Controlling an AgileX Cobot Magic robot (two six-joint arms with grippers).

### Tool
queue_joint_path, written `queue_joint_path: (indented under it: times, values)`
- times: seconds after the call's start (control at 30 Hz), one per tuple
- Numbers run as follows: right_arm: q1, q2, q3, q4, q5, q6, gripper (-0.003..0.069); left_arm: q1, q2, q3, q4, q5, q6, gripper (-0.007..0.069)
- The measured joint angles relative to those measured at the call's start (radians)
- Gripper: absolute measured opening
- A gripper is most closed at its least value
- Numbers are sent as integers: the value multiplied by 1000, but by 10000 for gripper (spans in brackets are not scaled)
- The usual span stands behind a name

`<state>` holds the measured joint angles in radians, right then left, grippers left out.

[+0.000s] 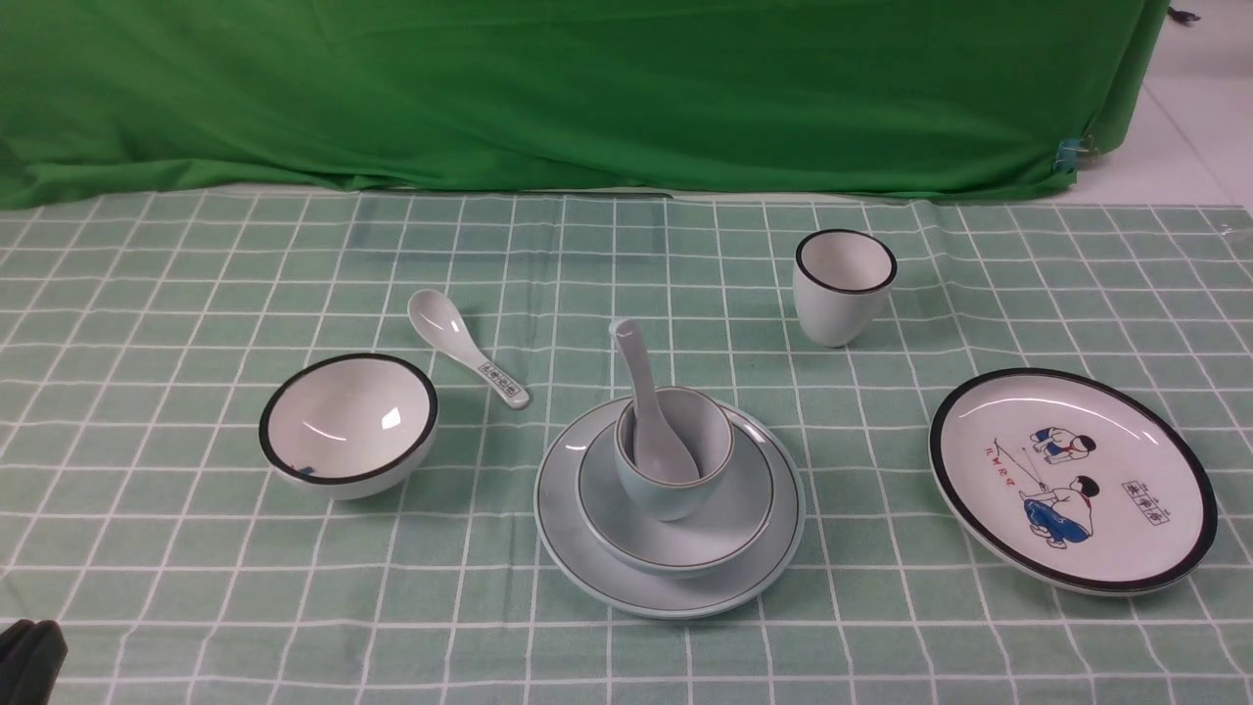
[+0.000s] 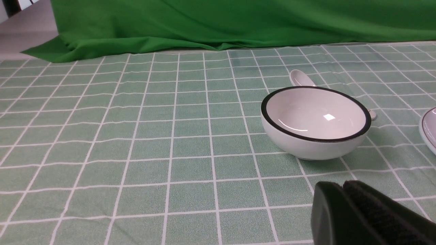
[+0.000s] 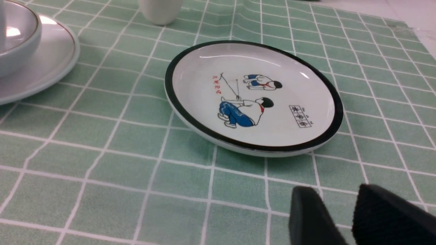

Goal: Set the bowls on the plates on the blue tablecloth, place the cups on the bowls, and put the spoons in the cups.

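A dark green backdrop cloth (image 1: 587, 88) hangs behind the table, and the blue tablecloth (image 1: 147, 294) with its white grid covers the whole working surface, a few soft creases showing near the far edge. Down low over that cloth sits the left gripper (image 2: 344, 190), its two black pads pressed together with nothing between them, just short of the white bowl (image 2: 315, 120). Over on the other side, the right gripper (image 3: 335, 200) hovers with a narrow gap between its pads, holding nothing, close to the near rim of the cartoon plate (image 3: 253, 97). That plate carries two children in blue, red characters beside them and a small boxed line of dark characters, too small to read. Moving outward: the white bowl stands alone at the left, and just behind it lies the patterned spoon (image 1: 468, 348), a small dark label on its handle, also illegible. In the centre the pale blue plate (image 1: 587, 534) holds the pale blue bowl (image 1: 729, 524), the pale blue cup (image 1: 675, 450) sits in that bowl, and the plain spoon (image 1: 651, 411) stands in the cup. The white cup (image 1: 844, 286) stands apart, behind the cartoon plate.
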<state>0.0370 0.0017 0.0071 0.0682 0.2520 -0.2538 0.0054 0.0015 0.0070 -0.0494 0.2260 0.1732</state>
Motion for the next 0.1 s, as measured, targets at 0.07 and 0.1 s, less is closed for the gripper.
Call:
queue_joint_path:
  times: [0.07, 0.1]
  values:
    - [0, 0, 0, 0, 0, 0, 242, 0, 0, 0, 0, 0, 0, 17]
    - [0, 0, 0, 0, 0, 0, 242, 0, 0, 0, 1, 0, 0, 17]
